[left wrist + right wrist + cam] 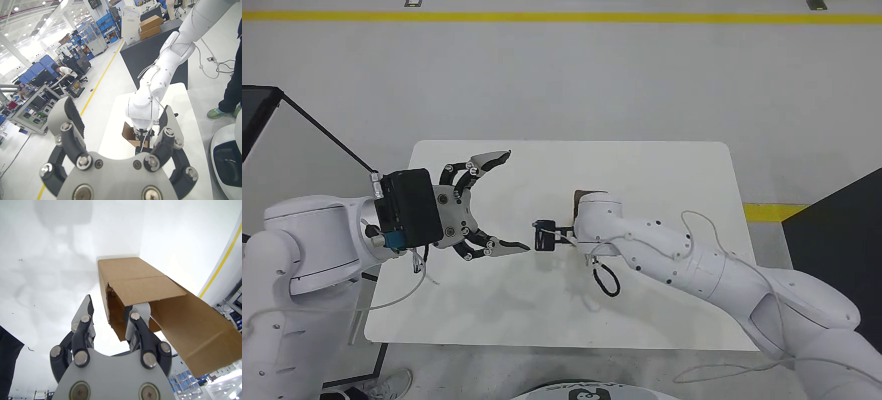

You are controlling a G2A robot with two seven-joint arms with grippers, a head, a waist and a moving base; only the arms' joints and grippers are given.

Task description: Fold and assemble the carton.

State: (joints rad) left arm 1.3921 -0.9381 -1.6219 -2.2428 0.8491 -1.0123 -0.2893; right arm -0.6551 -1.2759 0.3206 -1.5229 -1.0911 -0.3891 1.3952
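A brown carton (132, 283) lies on the white table (672, 170) with its end flaps unfolded. My right gripper (109, 309) is open at the carton's open end. One finger (130, 313) sits inside, under the top flap, and the other finger (88, 308) stays outside the side wall. From above, my right wrist (597, 215) covers most of the carton (588, 193). My left gripper (504, 200) hovers open and empty over the table's left part, a short way from the carton (128, 132).
The table's edges lie well away from the carton to the left and right. A person's legs (230, 85) stand on the floor beside the table. A black framed panel (257, 110) is off the left side and a dark platform (842, 230) off the right.
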